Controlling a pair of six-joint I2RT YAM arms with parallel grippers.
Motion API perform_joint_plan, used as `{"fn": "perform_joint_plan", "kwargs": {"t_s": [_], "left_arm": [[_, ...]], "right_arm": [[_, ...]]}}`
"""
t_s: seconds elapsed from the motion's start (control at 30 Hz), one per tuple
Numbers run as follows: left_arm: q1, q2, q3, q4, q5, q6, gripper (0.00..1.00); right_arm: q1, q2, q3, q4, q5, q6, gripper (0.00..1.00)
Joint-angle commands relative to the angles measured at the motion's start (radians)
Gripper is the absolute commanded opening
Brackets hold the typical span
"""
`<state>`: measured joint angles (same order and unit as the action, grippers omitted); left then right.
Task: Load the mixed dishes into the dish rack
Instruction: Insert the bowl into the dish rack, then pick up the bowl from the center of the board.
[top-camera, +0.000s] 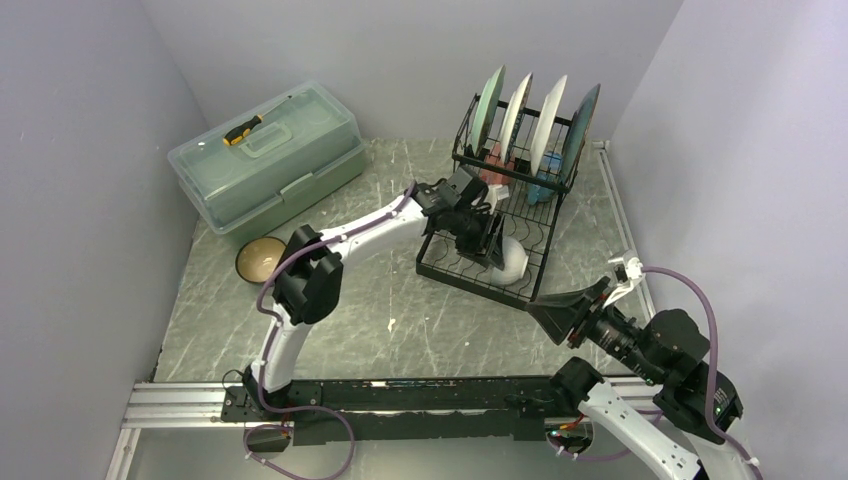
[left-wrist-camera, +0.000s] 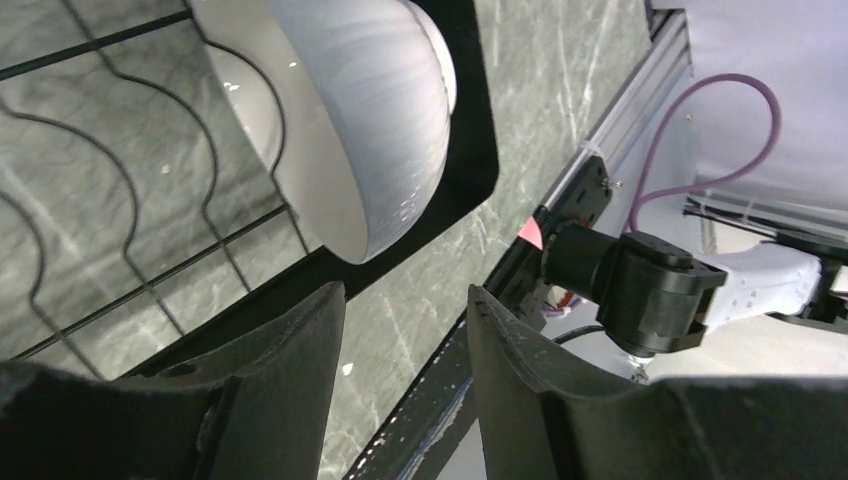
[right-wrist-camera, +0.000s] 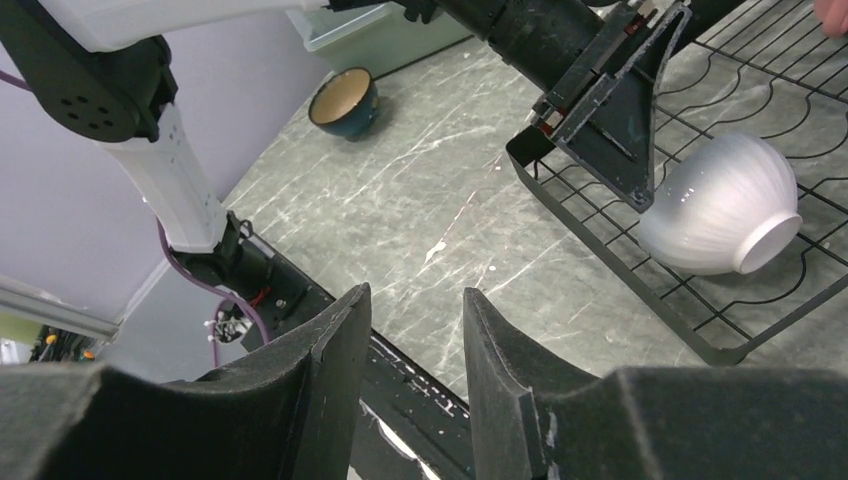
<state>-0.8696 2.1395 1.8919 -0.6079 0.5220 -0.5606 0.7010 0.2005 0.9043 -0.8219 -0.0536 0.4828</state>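
The black wire dish rack (top-camera: 445, 262) stands at the back right. Four plates (top-camera: 530, 125) stand upright in its upper slots, with a pink mug (top-camera: 493, 163) and a blue mug (top-camera: 545, 186) beneath them. A small white bowl (top-camera: 510, 263) lies on its side on the lower tier; it also shows in the left wrist view (left-wrist-camera: 380, 120) and the right wrist view (right-wrist-camera: 725, 205). My left gripper (top-camera: 492, 252) (left-wrist-camera: 406, 292) is open and empty just beside that bowl. A tan bowl (top-camera: 261, 258) (right-wrist-camera: 345, 100) sits on the table at left. My right gripper (top-camera: 535, 306) (right-wrist-camera: 416, 292) is open and empty near the rack's front corner.
A translucent green lidded box (top-camera: 265, 160) stands at the back left with a yellow-and-black screwdriver (top-camera: 243, 130) on its lid. Walls close in on the left, back and right. The metal rail (top-camera: 400, 395) with the arm bases runs along the near edge.
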Motion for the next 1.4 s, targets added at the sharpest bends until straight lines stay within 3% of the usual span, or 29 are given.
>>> {"fn": "perform_joint_plan", "kwargs": {"t_s": [0.0, 0.53, 0.7, 0.93, 1.13, 1.37], "left_arm": [[-0.003, -0.100, 0.039, -0.086, -0.106, 0.054, 0.53], [0.004, -0.345, -0.025, -0.387, -0.566, 0.092, 0.53], [0.039, -0.437, -0.084, -0.453, -0.645, 0.090, 0.56], [0.169, -0.605, -0.246, -0.470, -0.670, 0.088, 0.65], [0.333, -0.719, -0.391, -0.454, -0.646, 0.109, 0.66], [0.481, -0.743, -0.514, -0.425, -0.663, 0.146, 0.64]], "right_arm": [[0.002, 0.025, 0.019, 0.050, -0.008, -0.007, 0.42], [0.002, 0.061, -0.033, 0.112, -0.010, -0.034, 0.42], [0.002, 0.088, -0.049, 0.138, -0.018, -0.047, 0.43], [0.002, 0.115, -0.083, 0.188, -0.028, -0.053, 0.48], [0.002, 0.132, -0.114, 0.230, -0.043, -0.052, 0.49], [0.002, 0.164, -0.133, 0.269, -0.062, -0.062, 0.49]]}}
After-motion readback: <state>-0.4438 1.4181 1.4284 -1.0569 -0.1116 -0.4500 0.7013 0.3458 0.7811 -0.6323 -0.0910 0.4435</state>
